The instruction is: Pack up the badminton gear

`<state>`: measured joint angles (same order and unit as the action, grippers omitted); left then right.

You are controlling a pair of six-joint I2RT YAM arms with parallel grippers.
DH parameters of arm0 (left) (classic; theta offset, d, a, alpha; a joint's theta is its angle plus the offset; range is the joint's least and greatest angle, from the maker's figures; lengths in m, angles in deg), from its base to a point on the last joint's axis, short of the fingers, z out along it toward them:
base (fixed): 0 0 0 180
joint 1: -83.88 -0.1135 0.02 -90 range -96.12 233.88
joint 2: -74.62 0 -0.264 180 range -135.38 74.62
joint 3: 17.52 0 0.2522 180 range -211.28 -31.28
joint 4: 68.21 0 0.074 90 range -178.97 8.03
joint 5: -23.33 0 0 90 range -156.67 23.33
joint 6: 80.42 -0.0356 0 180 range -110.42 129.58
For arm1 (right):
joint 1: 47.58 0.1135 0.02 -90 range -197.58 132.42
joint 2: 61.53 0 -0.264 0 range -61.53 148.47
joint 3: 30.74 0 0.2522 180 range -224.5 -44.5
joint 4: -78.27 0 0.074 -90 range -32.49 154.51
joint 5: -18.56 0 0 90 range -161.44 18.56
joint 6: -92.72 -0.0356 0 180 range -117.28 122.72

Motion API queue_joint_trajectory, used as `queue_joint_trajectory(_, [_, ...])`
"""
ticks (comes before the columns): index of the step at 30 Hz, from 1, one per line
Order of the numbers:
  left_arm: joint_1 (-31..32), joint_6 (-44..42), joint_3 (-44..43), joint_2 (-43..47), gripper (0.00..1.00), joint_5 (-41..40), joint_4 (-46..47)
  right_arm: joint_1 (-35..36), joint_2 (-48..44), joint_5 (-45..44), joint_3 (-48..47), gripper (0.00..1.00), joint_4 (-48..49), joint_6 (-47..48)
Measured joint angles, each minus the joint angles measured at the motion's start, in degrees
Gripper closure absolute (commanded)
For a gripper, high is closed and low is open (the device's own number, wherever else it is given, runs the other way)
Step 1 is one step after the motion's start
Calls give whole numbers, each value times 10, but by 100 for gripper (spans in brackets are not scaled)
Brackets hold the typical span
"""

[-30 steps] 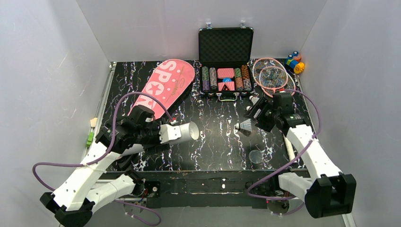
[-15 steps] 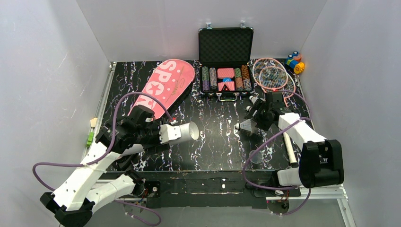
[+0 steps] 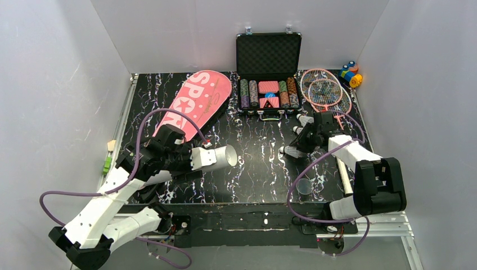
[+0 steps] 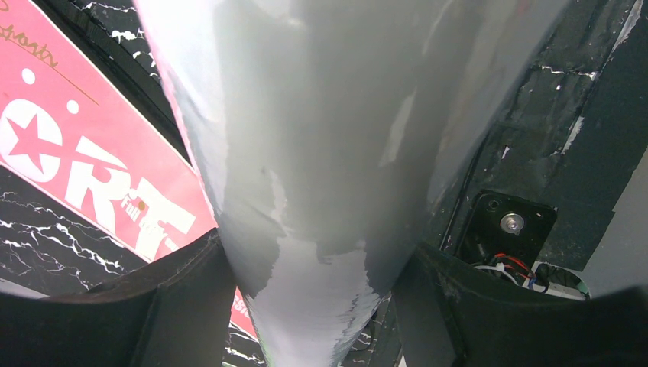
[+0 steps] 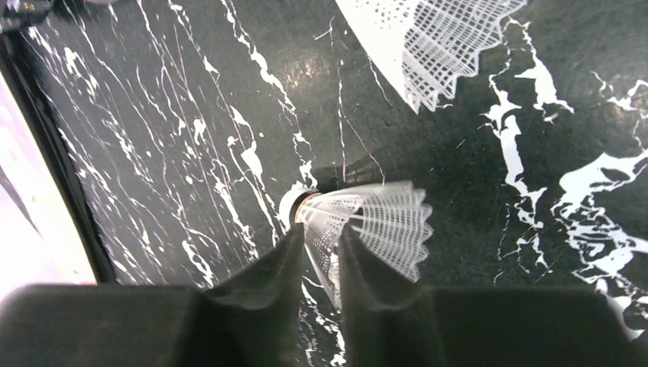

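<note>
Now: the shuttlecock [image 5: 374,222] lies on its side on the table [image 5: 535,229]. Its cork head is just past my left fingertip and its mesh skirt fans out past the right one. My right gripper [image 5: 321,237] has both fingers pressed in on the near edge of the skirt, pinching it. The hold is on soft mesh, not on the cork.

Step in hand, as I judge it: lift this one and feed it into the tube [image 3: 216,157].
- Keep the pinch light, since the skirt will likely crush or slip.
- Lift straight up off the table before moving sideways.
- Turn the cork toward the tube mouth and enter square to the rim.

My left gripper [image 4: 317,267] has its fingers spread wide around the tube, clamping it, with the open mouth facing my right hand.

Around:
- A second shuttlecock [image 5: 435,38] lies just beyond my right fingertips and could get brushed on the lift.
- The rackets [image 3: 325,93] lie farther beyond it.
- The bag [image 4: 76,153] lies beyond my left fingers and the tube.
- The poker case [image 3: 268,84] stands well beyond both hands.
</note>
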<state>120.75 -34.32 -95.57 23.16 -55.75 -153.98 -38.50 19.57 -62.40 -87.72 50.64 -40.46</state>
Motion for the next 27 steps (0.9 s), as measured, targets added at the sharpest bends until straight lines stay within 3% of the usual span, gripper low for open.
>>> queue_joint_trajectory(4, [0,0,0,-1,76,0,0,8,-2,12,9,99,7,-12])
queue_joint_trajectory(11, [0,0,6,-2,76,0,1,65,-81,23,8,99,-21,-25])
queue_joint_trajectory(20, [0,-1,24,-2,76,0,0,262,-280,49,-107,99,-99,-53])
queue_joint_trajectory(27, [0,-2,27,-2,75,0,1,367,-292,35,-182,99,-122,-72])
